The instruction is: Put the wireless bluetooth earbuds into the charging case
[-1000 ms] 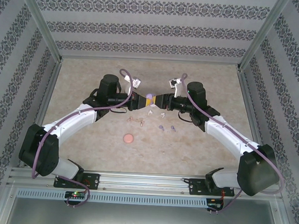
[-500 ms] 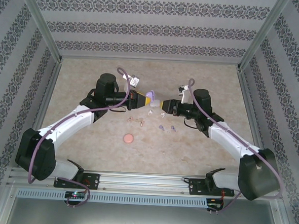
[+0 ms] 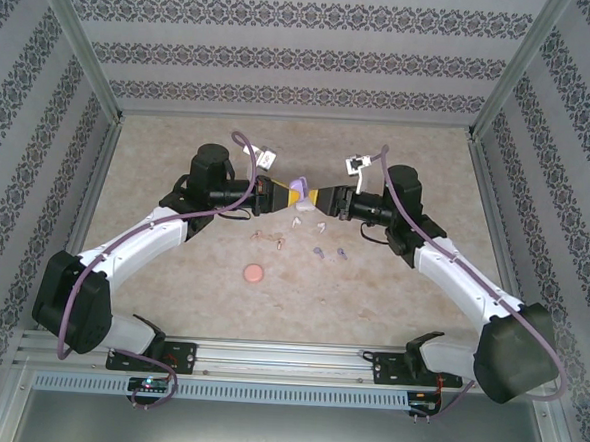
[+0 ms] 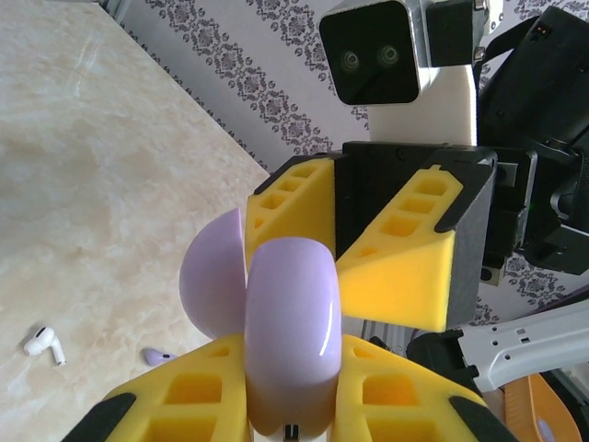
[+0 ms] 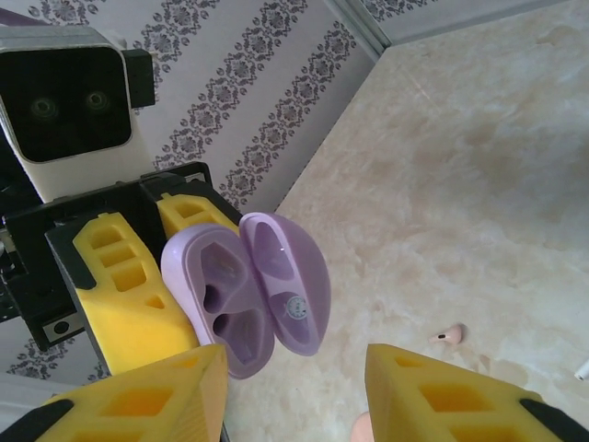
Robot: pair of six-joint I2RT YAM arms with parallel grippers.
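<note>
**Ana:** Right claw (image 3: 323, 198) has dipped away and come back up level with the purple charging case (image 5: 244, 295) since a second ago. Its jaws stand apart, with nothing between them.

**Ben:** And the left claw (image 3: 293, 194)?

**Ana:** Clenched on the case's lower body, held up off the counter (image 3: 160, 138), lid swung open.

**Ben:** What makes this step go well?

**Ana:** I'd keep the left steady, with the opening turned toward the right arm and the grip clear of the hinge. Then bring the right in to grip the case before going for the purple earbuds (image 3: 318, 252), which lie on the counter just nearer the bases than the case. Pinch one by its head so the stem leads into a well.

**Ben:** Are the wells free?

**Ana:** The right wrist view looks straight in, and both are empty. The left wrist view gives the shell's smooth back, plus a white earbud (image 4: 44, 343) on the counter below.
</note>
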